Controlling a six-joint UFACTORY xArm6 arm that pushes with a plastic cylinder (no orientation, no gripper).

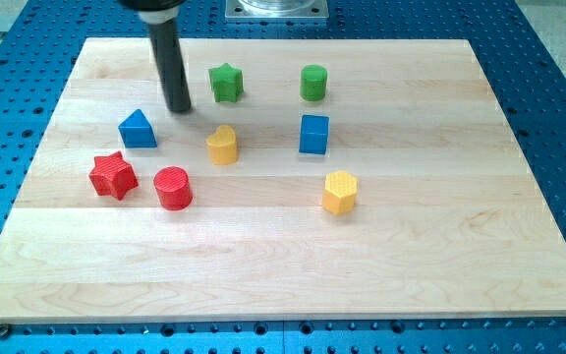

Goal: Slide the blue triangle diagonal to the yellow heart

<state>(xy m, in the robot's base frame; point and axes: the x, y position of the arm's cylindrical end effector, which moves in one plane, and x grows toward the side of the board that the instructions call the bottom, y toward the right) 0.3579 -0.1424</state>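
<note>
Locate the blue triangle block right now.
The blue triangle block sits on the wooden board's left part, above the red star, left of the yellow heart; my tip is just upper-right of it.

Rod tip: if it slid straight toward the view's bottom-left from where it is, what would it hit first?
My tip would most likely meet the blue triangle first, just below-left of it; beyond that lies the red star. Depth from one view is uncertain.

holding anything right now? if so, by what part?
Nothing is held; there is only a rod. My tip rests on the board, apart from every block: up and to the right of the blue triangle, left of the green star.
</note>
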